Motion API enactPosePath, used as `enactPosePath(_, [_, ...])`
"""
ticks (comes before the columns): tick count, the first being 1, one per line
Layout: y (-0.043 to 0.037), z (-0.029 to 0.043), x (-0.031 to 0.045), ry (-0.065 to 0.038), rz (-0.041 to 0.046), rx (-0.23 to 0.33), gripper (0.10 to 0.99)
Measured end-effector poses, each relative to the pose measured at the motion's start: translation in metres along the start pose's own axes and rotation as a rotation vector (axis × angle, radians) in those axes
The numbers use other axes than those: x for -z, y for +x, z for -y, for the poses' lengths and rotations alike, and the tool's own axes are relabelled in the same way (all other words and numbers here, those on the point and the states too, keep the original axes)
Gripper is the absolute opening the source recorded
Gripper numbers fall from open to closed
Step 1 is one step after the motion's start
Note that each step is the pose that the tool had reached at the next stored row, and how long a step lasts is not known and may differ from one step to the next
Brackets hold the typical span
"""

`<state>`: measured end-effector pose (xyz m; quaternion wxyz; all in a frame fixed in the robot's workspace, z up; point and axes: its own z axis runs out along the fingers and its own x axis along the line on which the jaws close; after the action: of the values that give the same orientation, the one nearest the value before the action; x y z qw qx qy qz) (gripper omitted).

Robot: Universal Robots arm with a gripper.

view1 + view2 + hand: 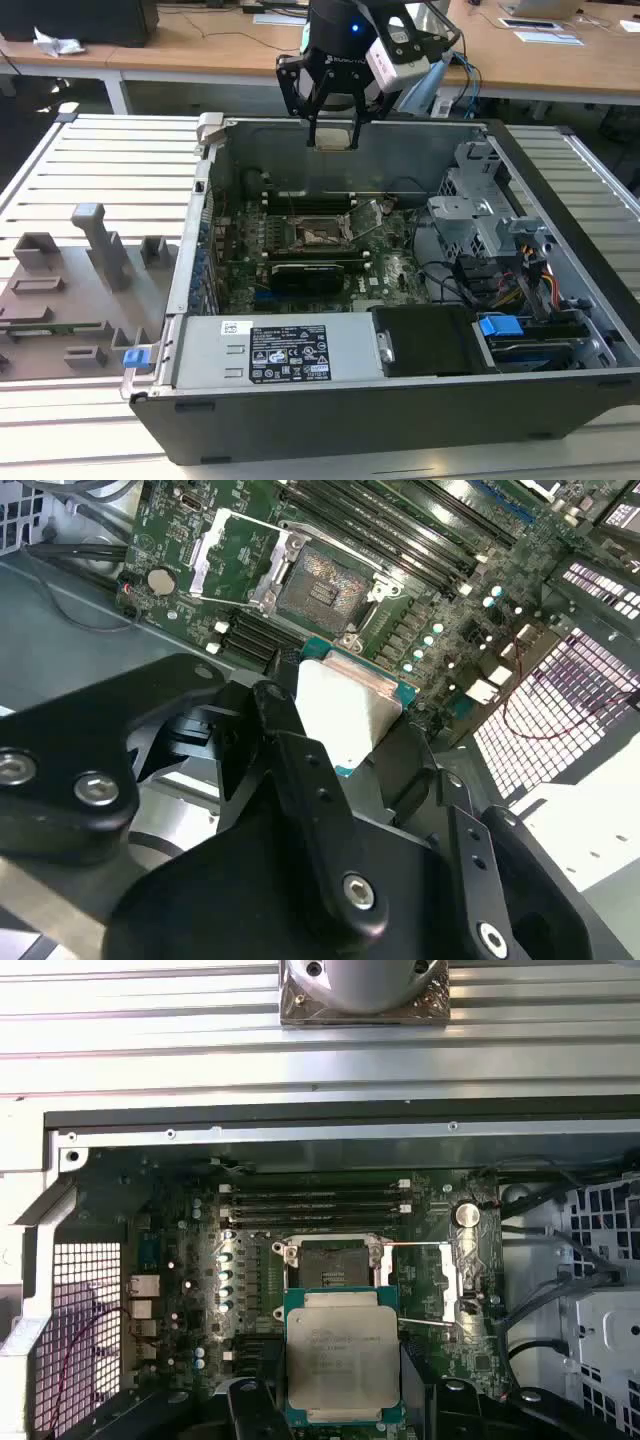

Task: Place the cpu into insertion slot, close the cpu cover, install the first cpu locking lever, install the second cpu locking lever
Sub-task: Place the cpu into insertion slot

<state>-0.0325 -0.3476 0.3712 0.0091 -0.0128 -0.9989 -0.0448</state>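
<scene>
1. One tool (333, 135), upper centre of the exterior view, clamps the cpu (343, 1355) flat by its edges, likely to keep it level.
2. Beneath, mid-frame, the insertion slot (320, 235) sits bare, its cpu cover (447, 1280) swung open to admit the chip.
3. A white label (290, 357) with print is on the lower grey box (215, 360).
</scene>
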Motion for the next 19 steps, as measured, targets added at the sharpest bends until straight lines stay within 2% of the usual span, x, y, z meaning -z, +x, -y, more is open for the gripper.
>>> enactPosePath(10, [-0.0001, 0.0004, -0.0047, 0.000, 0.0000, 0.000, 0.545])
enactPosePath(19, [-0.0002, 0.0011, -0.0127, 0.001, 0.0000, 0.000, 0.545])
